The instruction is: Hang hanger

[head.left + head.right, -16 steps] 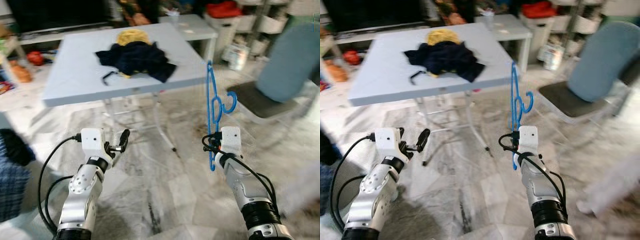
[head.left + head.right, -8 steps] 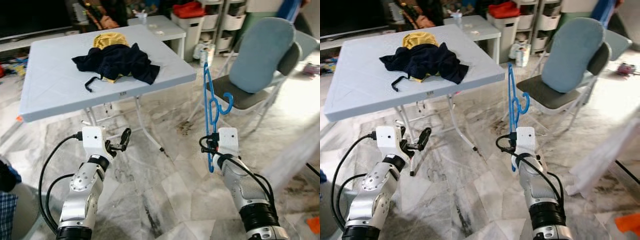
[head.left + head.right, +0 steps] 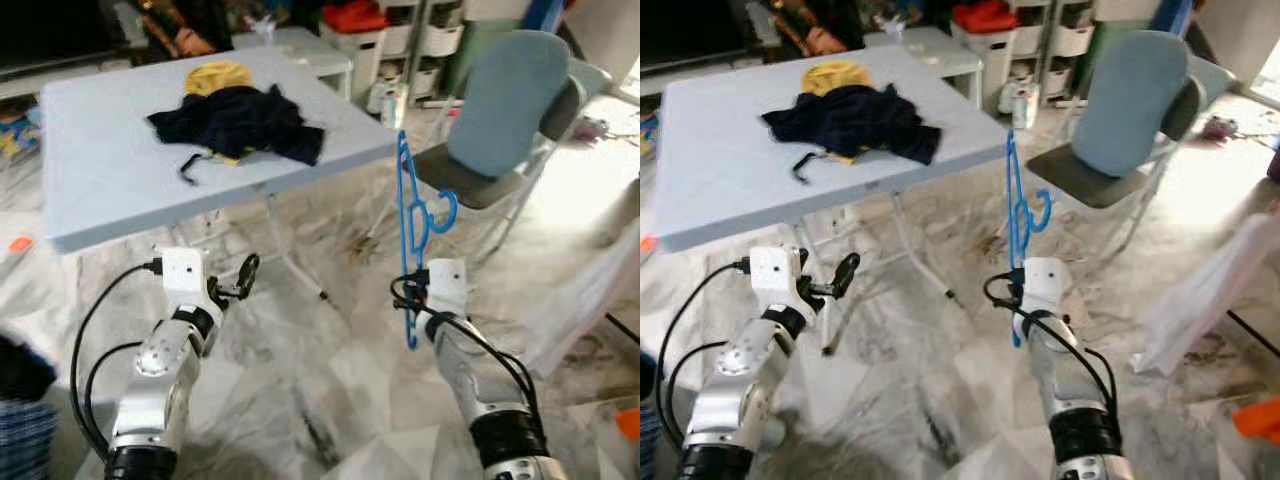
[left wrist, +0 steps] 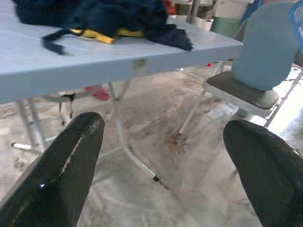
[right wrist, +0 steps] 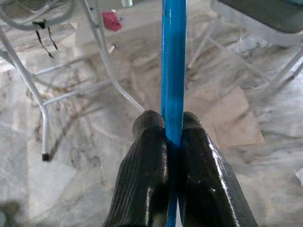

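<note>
Right wrist view: my right tool [image 5: 173,137] is clamping the blue hanger [image 3: 412,215] tight between its fingers, holding it upright before me, over the marble floor. My left tool [image 4: 163,156] is hovering with fingers spread wide, gripping nothing. Beyond them, the grey surface [image 3: 100,170] is carrying dark clothes [image 3: 240,118], and a blue chair [image 3: 500,110] is standing beside it.

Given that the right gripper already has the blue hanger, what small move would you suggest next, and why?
Probably keep the grip and keep turning or walking to find a rail. The right gripper is shut on the blue hanger, held upright with its hook free, while the left gripper is open and holds nothing. Ahead are a table, dark clothes and a chair; I see nothing to hang it on.
</note>
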